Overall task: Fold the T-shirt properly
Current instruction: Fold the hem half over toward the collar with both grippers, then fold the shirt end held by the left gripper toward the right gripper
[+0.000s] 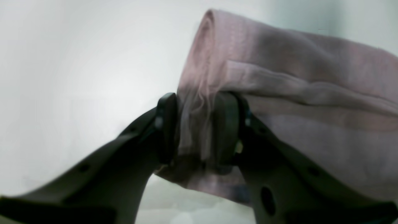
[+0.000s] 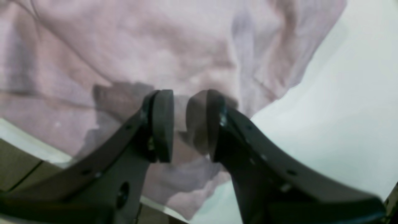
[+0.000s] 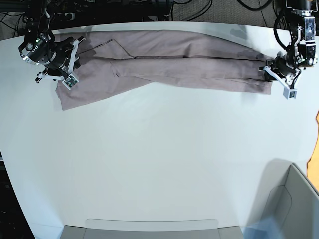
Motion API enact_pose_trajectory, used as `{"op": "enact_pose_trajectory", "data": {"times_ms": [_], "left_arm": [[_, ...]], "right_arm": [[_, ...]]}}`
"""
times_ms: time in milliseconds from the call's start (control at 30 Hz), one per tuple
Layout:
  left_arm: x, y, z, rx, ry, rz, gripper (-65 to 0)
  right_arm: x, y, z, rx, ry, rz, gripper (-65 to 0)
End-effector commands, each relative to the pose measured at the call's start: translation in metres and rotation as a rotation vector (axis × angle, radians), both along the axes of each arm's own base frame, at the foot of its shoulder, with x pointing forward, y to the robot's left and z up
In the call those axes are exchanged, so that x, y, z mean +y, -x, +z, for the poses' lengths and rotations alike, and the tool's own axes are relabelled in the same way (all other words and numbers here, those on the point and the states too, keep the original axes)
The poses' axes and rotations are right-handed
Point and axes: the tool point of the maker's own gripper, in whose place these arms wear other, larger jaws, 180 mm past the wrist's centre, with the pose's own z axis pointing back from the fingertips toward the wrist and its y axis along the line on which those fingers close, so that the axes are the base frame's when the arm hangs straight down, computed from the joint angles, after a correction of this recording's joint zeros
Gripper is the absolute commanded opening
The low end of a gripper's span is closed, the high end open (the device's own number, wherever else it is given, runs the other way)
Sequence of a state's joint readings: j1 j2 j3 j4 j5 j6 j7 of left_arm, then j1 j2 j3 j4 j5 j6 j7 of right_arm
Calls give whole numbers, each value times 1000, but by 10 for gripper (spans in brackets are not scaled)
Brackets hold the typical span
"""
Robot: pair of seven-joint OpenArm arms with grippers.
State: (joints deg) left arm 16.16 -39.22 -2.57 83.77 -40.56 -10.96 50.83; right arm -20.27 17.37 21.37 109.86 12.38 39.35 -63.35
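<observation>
A dusty pink T-shirt [image 3: 174,62] lies stretched in a long band across the far side of the white table [image 3: 159,159]. My left gripper [image 3: 266,69] is at its right end. In the left wrist view it [image 1: 197,127] is shut on a bunched edge of the T-shirt [image 1: 311,77], with folded layers running off to the right. My right gripper [image 3: 67,74] is at the shirt's left end. In the right wrist view it [image 2: 183,124] is nearly closed, with T-shirt [image 2: 155,46] cloth lying below the empty pads.
A grey bin [image 3: 294,199] stands at the front right and a low grey tray rim [image 3: 149,226] at the front edge. An orange object [image 3: 317,119] shows at the right edge. The table's edge [image 2: 18,137] shows under the shirt in the right wrist view.
</observation>
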Motion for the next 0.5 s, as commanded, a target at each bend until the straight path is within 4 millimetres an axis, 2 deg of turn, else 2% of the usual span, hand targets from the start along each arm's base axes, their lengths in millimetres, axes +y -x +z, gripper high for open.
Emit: {"op": "enact_pose_trajectory", "data": {"times_ms": [0, 167, 200, 267, 333, 467], "left_arm": [[-6, 15, -10, 74, 2, -36, -435], [-26, 47, -41, 195, 60, -194, -443], [-30, 49, -44, 208, 77, -232, -462], [-36, 50, -48, 225, 108, -309, -541], [-28, 57, -52, 249, 117, -303, -650], [-3, 54, -47, 230, 103, -218, -650]], "right_arm": [[1, -4, 7, -26, -4, 18, -466], [0, -4, 6, -25, -4, 16, -466], [0, -4, 6, -25, -4, 16, -466], [0, -5, 7, -27, -4, 16, -466], [2, -5, 7, -28, -8, 15, -466], [0, -9, 9, -40, -8, 9, -465]]}}
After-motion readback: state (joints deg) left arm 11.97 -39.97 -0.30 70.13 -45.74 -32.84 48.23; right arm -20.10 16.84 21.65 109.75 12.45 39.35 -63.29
